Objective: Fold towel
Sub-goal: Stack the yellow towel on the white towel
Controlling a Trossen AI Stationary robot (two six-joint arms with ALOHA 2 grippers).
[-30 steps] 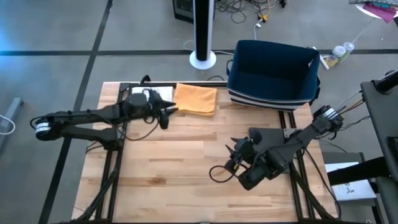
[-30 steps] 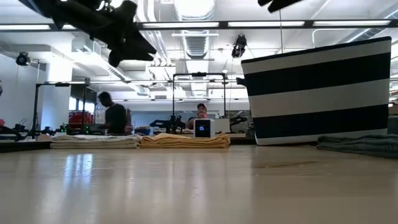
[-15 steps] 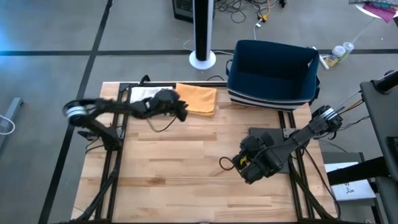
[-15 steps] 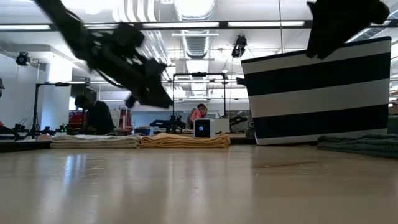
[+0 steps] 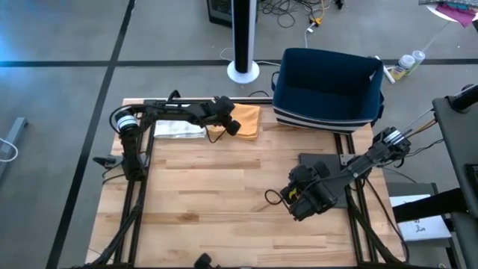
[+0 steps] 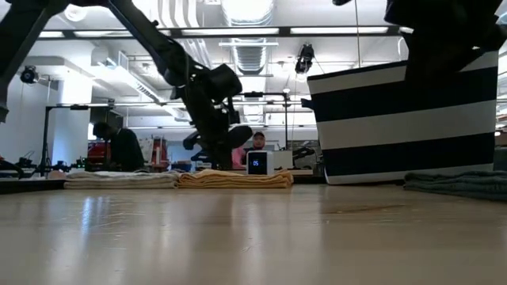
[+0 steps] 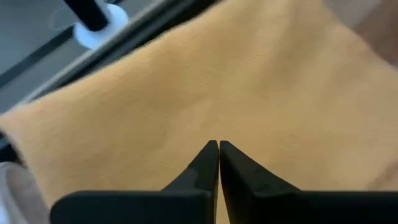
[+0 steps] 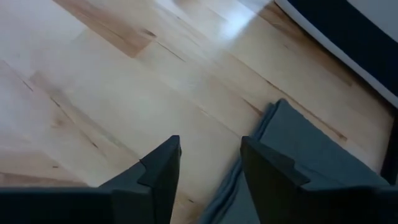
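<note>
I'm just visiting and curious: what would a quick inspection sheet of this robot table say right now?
Surface: wooden table, bare in the middle.
Job's things: orange towel folded at the far edge; white towel beside it; grey towel flat near the right arm.
Clutter: striped basket at the far right corner.
Claws: left claw shut, over the orange towel; right claw open, above the grey towel's edge.
Cables: loose wires by the right arm's wrist.
Surroundings: people beyond the table.

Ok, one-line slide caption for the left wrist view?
Left gripper, fingers shut and empty, poised above the folded orange towel that fills the view.
</note>
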